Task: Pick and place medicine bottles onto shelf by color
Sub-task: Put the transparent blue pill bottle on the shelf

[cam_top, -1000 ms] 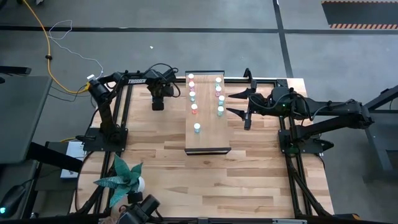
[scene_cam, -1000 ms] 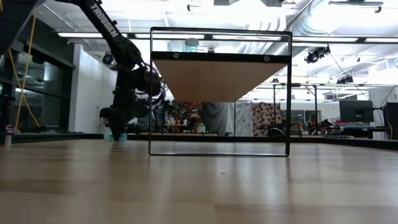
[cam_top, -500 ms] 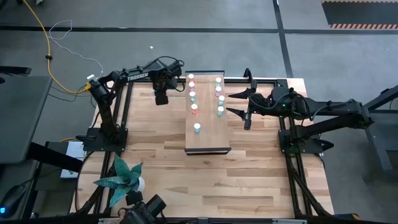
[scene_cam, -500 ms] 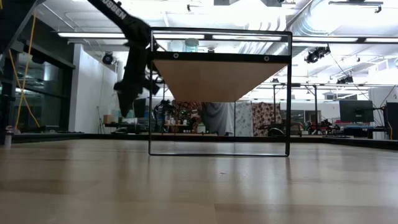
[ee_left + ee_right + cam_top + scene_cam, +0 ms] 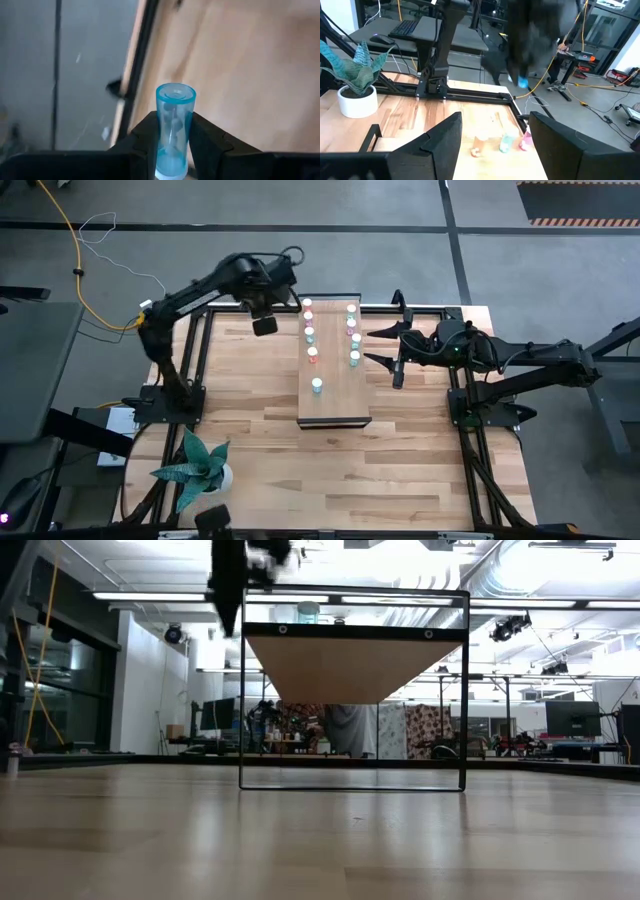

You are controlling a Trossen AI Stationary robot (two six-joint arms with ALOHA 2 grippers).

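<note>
We find the shelf [image 5: 334, 370] upper half crowded by two columns of medicine bottles [image 5: 310, 332]; a narrow lane runs between them. Its lower half is bare past one bottle [image 5: 317, 384]. The potted plant [image 5: 196, 463] blocks the lower left.

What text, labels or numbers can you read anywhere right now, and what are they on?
None can be read in any view.
blue bottle, gripped in the left tool: no label or print shows on it.
bottles on the shelf: too small to tell whether they carry any print.
shelf: bare wood, no marking visible.
left arm: no lettering legible.
right tool, open beside the shelf: no marking visible.
</note>
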